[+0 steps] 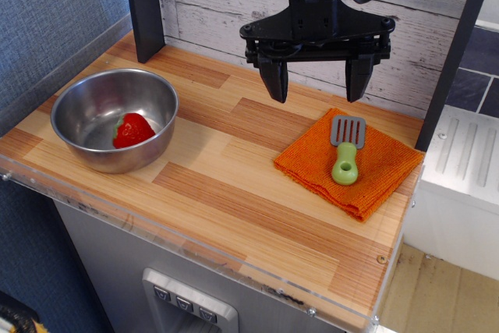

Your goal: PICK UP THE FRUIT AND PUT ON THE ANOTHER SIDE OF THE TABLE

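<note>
The fruit, a glossy red toy strawberry [133, 130] with a bit of green at its left, lies inside a steel bowl [78, 99] at the left of the striped wood table [226, 185]. My black gripper [316, 83] hangs open and empty above the back middle of the table, well to the right of the bowl and just above the far edge of the orange cloth. Its two fingers point down with a wide gap between them.
An orange cloth [382, 169] lies at the right with a green-handled grey spatula [345, 154] on it. A dark post [144, 5] stands at the back left, another [456, 52] at the right. A white plank wall runs behind. The table's front has a clear plastic edge.
</note>
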{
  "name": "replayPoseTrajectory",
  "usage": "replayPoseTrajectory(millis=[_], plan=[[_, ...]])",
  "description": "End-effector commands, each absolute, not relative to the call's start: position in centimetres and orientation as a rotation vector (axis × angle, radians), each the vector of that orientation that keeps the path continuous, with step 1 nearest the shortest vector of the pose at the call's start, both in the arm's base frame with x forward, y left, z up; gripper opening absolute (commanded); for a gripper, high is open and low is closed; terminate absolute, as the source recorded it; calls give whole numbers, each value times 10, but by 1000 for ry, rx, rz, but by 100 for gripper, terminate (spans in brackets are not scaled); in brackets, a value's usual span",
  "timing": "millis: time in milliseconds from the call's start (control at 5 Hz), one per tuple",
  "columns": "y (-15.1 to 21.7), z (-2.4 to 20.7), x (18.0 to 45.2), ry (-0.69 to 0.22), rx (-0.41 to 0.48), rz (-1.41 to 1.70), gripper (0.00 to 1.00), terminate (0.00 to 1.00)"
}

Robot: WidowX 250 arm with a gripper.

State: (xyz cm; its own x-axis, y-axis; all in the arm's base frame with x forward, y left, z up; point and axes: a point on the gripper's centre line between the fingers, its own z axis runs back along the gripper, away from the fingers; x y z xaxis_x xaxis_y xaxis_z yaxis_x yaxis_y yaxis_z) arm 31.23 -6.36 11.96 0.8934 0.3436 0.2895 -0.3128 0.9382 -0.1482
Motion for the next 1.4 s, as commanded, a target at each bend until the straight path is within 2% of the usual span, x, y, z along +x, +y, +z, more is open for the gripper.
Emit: replayPoseTrajectory(millis=[0, 400, 600, 1000, 1200], plan=[[-64, 120, 312, -318, -99, 341, 100, 0], [-15, 127, 303, -258, -3, 347, 100, 0], [14, 134, 302, -285, 22, 430, 100, 0], [77, 133, 307, -303, 58, 546, 100, 0], [96, 122, 306, -297, 72, 579, 100, 0]])
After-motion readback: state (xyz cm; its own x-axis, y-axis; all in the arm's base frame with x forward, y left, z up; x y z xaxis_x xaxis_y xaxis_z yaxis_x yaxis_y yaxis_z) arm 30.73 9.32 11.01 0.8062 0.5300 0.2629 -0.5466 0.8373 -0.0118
